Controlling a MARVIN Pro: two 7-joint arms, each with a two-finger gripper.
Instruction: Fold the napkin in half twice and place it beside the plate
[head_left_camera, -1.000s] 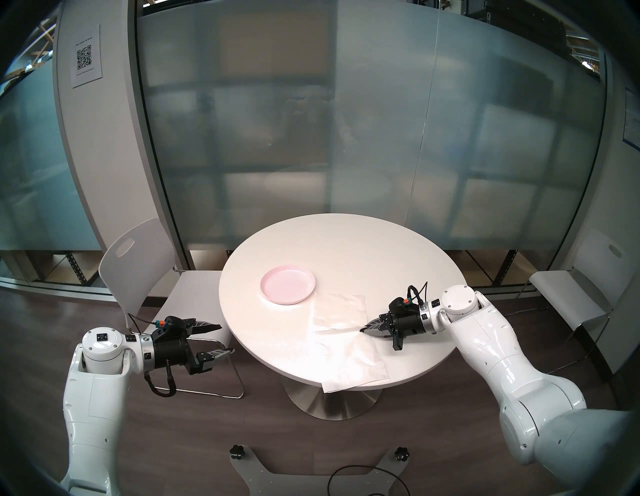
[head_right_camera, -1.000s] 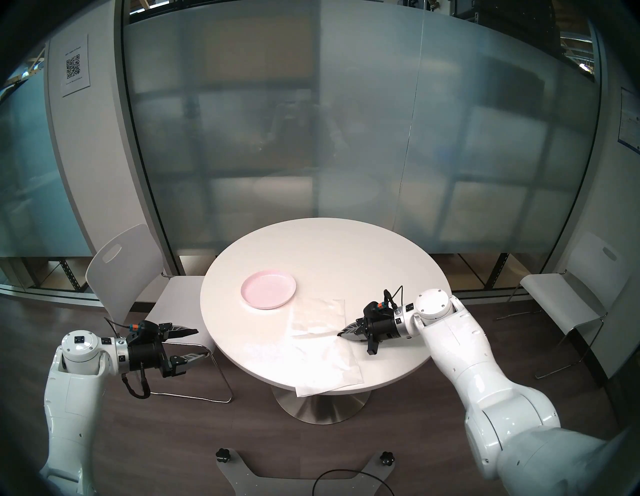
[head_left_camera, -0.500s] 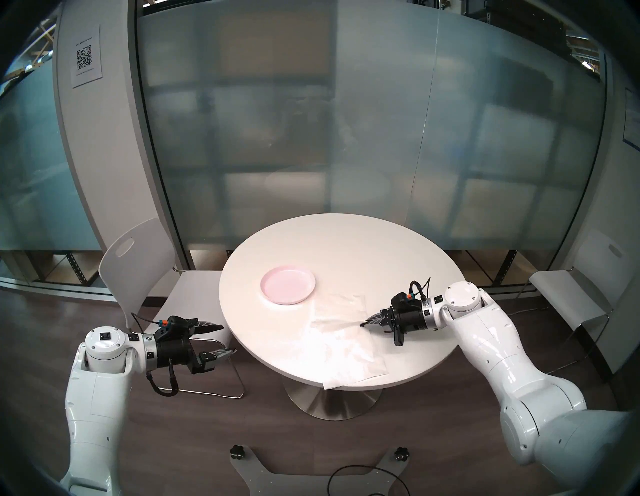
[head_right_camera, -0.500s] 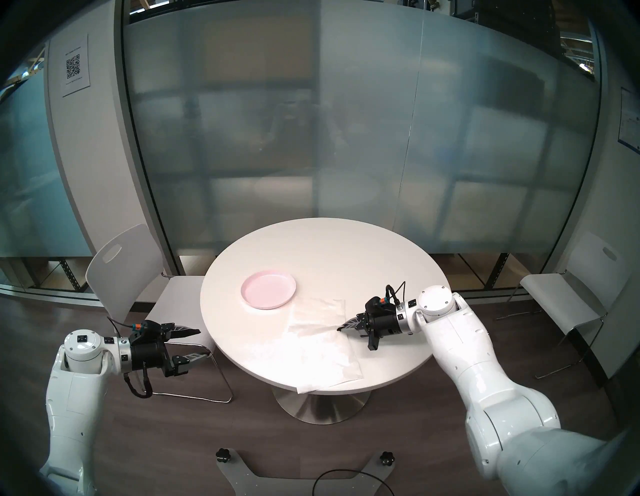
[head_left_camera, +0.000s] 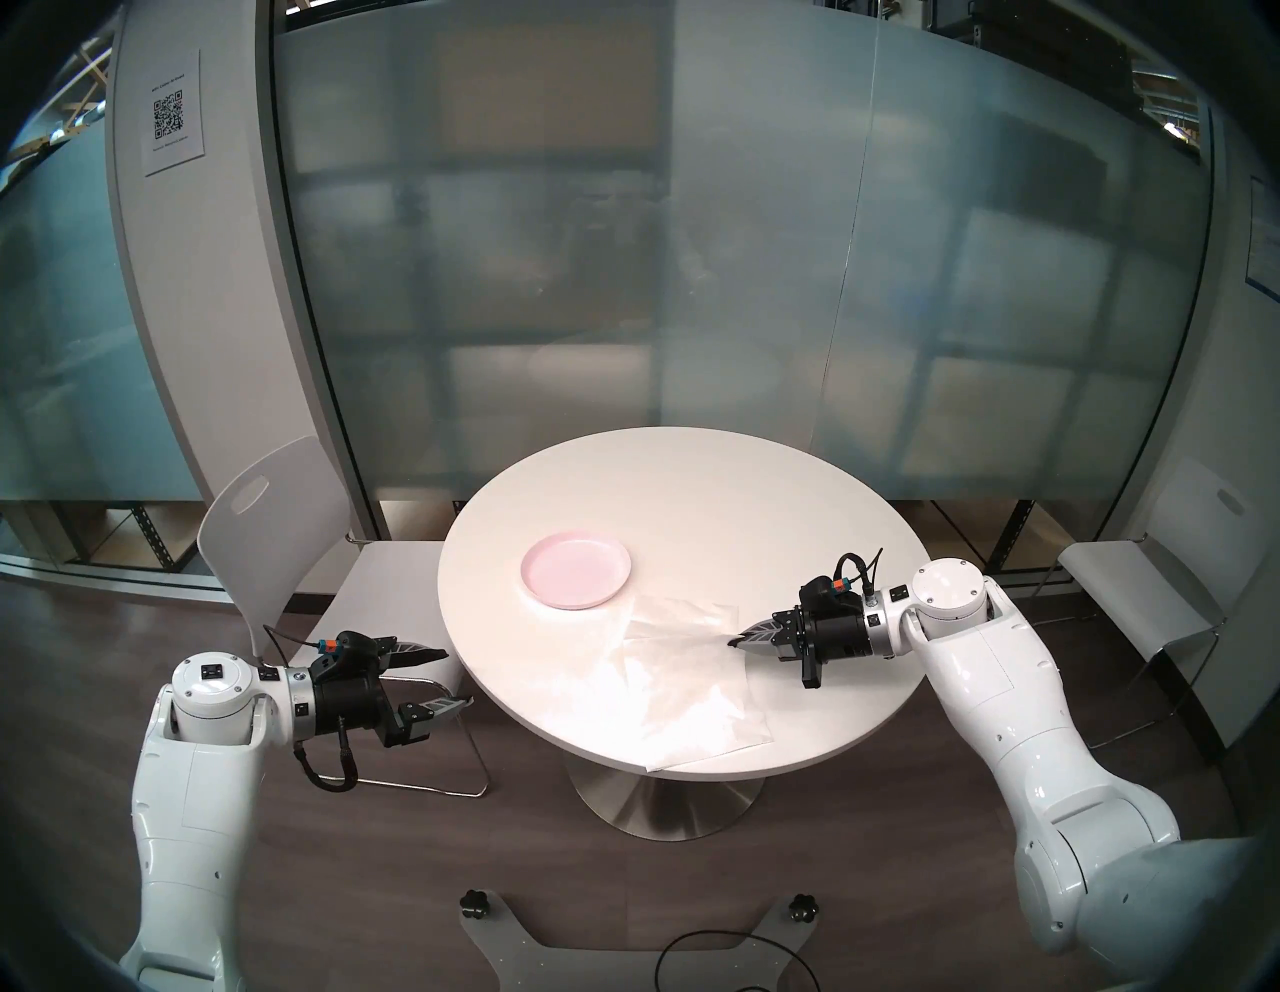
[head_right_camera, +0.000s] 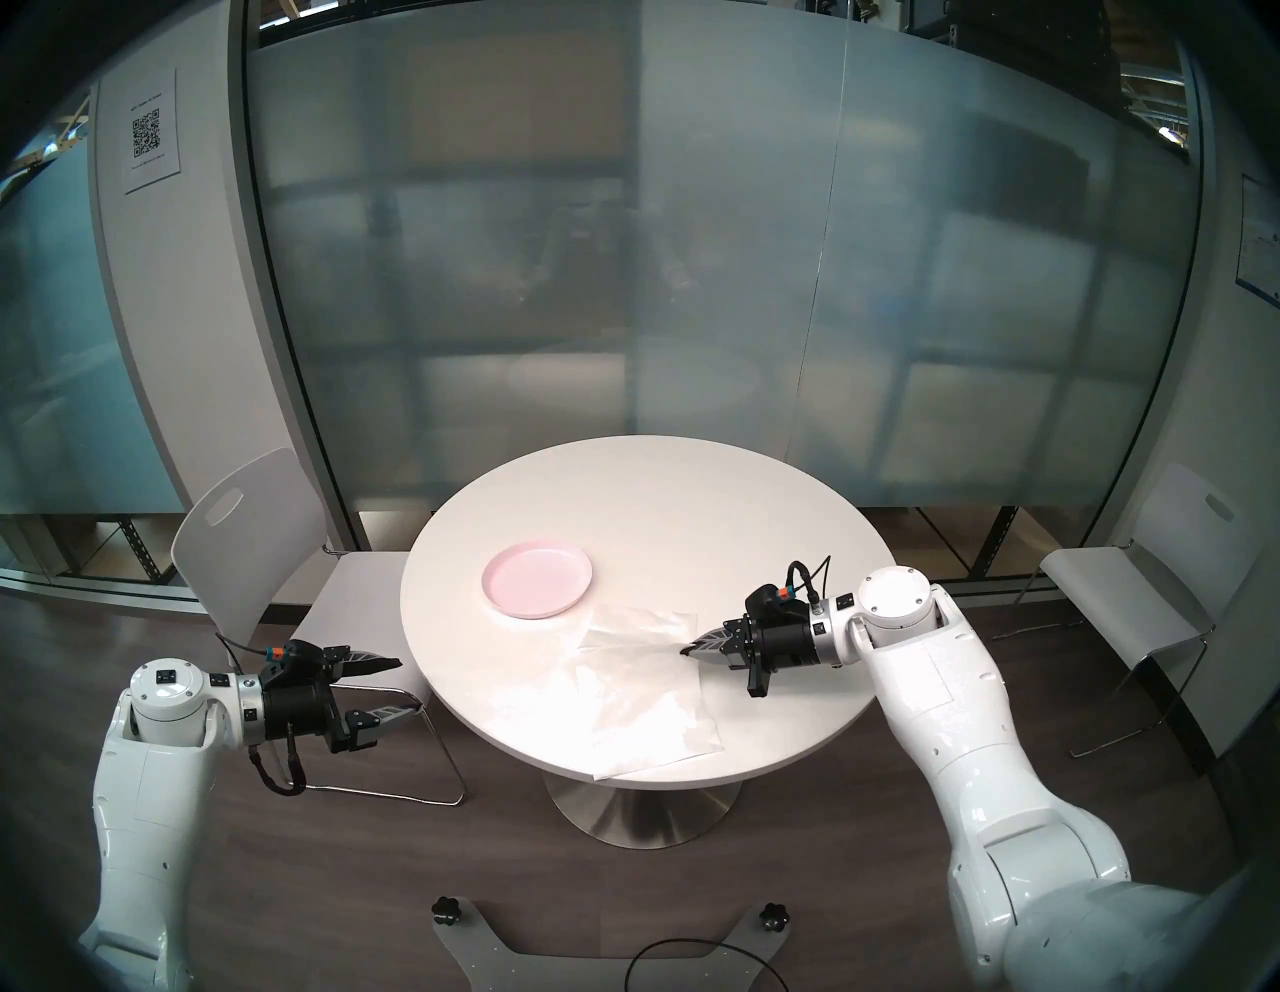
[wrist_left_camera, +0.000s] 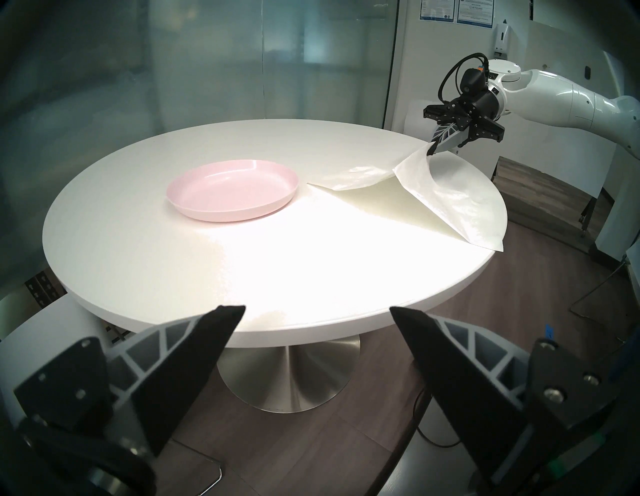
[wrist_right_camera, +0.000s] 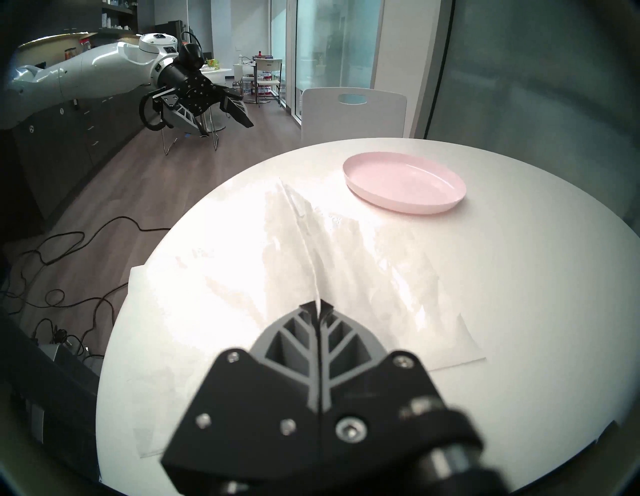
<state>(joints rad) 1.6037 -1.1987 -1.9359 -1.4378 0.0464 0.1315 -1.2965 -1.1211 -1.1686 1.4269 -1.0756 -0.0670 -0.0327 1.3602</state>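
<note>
The white napkin (head_left_camera: 686, 693) lies on the round table to the front right of the pale pink plate (head_left_camera: 575, 568). My right gripper (head_left_camera: 733, 642) is shut on the napkin's right edge and holds it raised off the table. The lifted part curls up to the closed tips in the left wrist view (wrist_left_camera: 431, 152). In the right wrist view a ridge of napkin (wrist_right_camera: 304, 242) runs up into the gripper (wrist_right_camera: 317, 304). The napkin's near corner (head_left_camera: 651, 765) reaches the table's front edge. My left gripper (head_left_camera: 457, 677) hangs open left of the table, off its edge, with nothing between its fingers.
The white table (head_left_camera: 692, 485) stands on a steel pedestal (head_left_camera: 665, 803). One white chair (head_left_camera: 277, 526) stands at its left behind my left gripper. Another chair (head_left_camera: 1136, 603) stands at the right. A black cable (head_left_camera: 720, 956) lies on the floor in front.
My right gripper has moved right and a little up with the napkin's edge, lifting it higher and drawing the sheet's near corner back from over the table edge. The left arm has barely moved.
</note>
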